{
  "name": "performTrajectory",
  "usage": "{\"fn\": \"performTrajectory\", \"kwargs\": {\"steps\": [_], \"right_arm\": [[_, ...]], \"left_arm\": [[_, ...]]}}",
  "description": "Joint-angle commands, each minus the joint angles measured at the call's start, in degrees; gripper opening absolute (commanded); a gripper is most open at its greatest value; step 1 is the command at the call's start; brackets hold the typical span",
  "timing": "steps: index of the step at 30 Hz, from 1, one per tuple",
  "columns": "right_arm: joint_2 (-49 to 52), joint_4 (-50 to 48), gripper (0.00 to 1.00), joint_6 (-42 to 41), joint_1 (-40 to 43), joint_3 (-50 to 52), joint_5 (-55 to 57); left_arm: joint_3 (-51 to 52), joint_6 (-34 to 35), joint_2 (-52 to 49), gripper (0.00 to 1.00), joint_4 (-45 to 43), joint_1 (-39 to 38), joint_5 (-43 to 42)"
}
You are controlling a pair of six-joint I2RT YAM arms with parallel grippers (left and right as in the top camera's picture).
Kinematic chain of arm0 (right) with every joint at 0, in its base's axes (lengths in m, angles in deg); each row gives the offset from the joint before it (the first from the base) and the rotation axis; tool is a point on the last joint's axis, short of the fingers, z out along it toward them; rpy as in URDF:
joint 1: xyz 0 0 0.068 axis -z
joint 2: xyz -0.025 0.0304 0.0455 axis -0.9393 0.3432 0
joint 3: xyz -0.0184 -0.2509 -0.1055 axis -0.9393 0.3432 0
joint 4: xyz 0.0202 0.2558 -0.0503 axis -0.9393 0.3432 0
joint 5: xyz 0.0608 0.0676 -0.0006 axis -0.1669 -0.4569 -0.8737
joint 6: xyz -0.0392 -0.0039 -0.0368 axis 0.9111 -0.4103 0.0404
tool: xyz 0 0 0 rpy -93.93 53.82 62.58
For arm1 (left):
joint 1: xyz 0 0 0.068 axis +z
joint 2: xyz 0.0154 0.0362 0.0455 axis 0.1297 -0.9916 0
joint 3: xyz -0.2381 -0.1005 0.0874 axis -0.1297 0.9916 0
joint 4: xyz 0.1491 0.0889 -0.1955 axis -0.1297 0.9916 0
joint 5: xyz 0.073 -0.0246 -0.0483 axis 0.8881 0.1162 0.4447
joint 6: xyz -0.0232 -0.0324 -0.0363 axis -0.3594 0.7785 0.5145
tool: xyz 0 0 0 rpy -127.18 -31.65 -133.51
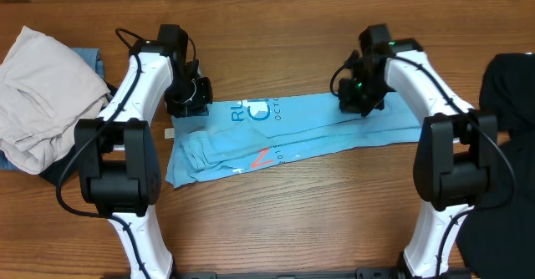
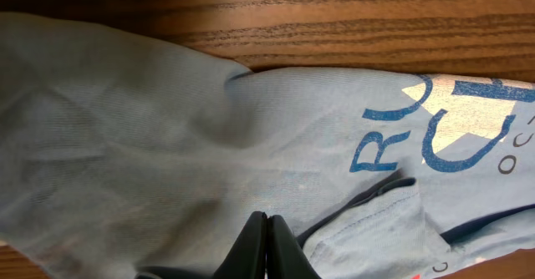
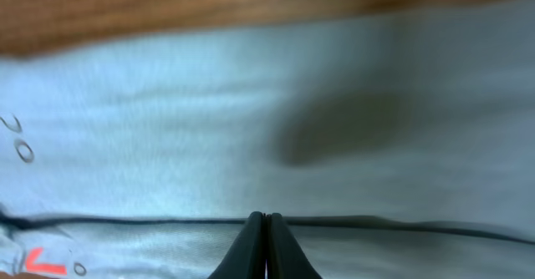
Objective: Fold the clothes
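Note:
A light sky-blue T-shirt [image 1: 301,129] lies folded into a long strip across the middle of the wooden table, its lettering and a small red-orange mark [image 1: 262,156] facing up. My left gripper [image 1: 188,95] hangs over the strip's far left end, jaws shut; in the left wrist view its tips [image 2: 267,216] meet above the T-shirt [image 2: 167,145] with no cloth showing between them. My right gripper [image 1: 361,95] is over the strip's far right part, also shut. In its wrist view the tips [image 3: 266,215] close just above a dark fold line on the T-shirt [image 3: 251,129].
An off-white garment [image 1: 42,95] is heaped at the far left on a blue one [image 1: 88,58]. A black garment [image 1: 510,129] lies at the right edge. Bare wood [image 1: 301,212] runs along the front between the arm bases.

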Motion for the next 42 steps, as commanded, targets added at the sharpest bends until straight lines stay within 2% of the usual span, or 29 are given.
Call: {"fn": "performTrajectory", "kwargs": {"steps": [1,5,14,20,22,28,30,38,42], "right_arm": [[-0.4,-4.0,0.04,1.3,-0.3,5.2,-1.0],[-0.4,-8.3,0.04,1.3,-0.3,9.3,-1.0],[-1.4,0.8,0.04,1.0,-0.3,9.3,-0.9],[-1.4,5.6,0.04,-3.1,-0.3,9.3,4.5],[-1.4,7.4,0.04,-7.0,-0.3,9.3,11.0],[-1.4,6.2,0.04,-8.7,-0.3,9.3,11.4],[-1.4,5.9,0.04,-8.7,-0.3,9.3,11.4],[-1.4,4.6,0.04,-8.7,-0.3,9.3,10.3],[-1.4,4.6,0.04,-8.7,-0.3,9.3,9.3]], "left_arm": [[0.2,1.0,0.2,0.04,-0.1,-1.1,-0.3],[0.2,1.0,0.2,0.04,0.0,-1.4,-0.3],[0.2,1.0,0.2,0.04,1.0,-1.5,-0.3],[0.2,0.7,0.2,0.05,1.1,-1.5,0.0],[0.2,0.7,0.2,0.05,1.0,-1.8,0.0],[0.2,0.6,0.2,0.04,0.5,-1.9,-0.2],[0.2,0.6,0.2,0.04,0.8,-2.6,-4.3],[1.0,-1.2,0.2,0.04,14.4,-4.9,-2.2],[7.8,-1.1,0.2,0.04,8.7,-4.9,-2.2]]}}
